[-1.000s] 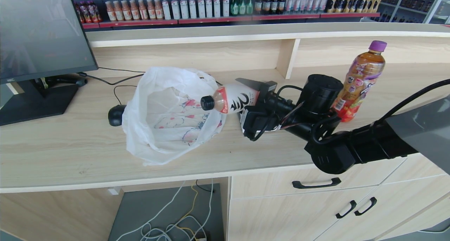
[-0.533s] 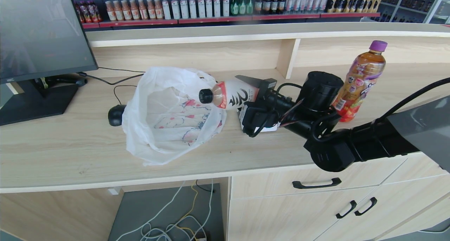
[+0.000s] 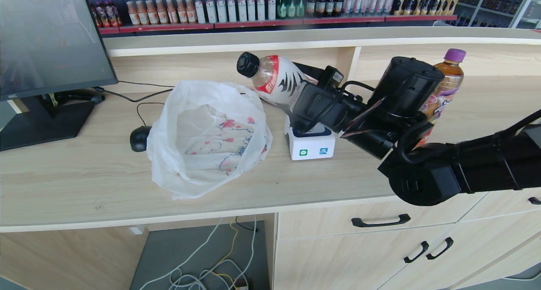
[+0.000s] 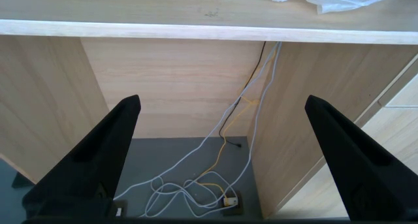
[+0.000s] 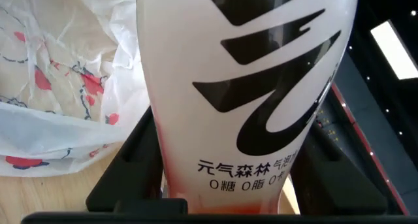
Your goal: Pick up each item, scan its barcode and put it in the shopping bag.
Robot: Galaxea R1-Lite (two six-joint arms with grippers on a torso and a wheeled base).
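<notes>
**Shop checkout, pale wood counter: bottle clamped in the air above the scanner.**

The counter (image 3: pixel 84 184) is smooth wood-grain board. My right gripper (image 3: pixel 298 87) is closed around the mid-body of the bottle (image 3: pixel 274 76), which is tilted with its black cap toward 10 o'clock. It sits above the white scanner box (image 3: pixel 310 146), at 1 o'clock from the shopping bag (image 3: pixel 207 138). The bottle is round, rigid clear plastic with a glossy label. I judge it filled, moderately heavy and slippery, so hold the straight labelled section, not the tapered neck. The bag is thin, soft, crumpled film with its mouth open, and should collapse if pushed. A purple-capped bottle (image 3: pixel 446 76) stands upright at 3 o'clock from the scanner. My left gripper (image 4: pixel 221 100) hangs wide open below the counter edge.
</notes>
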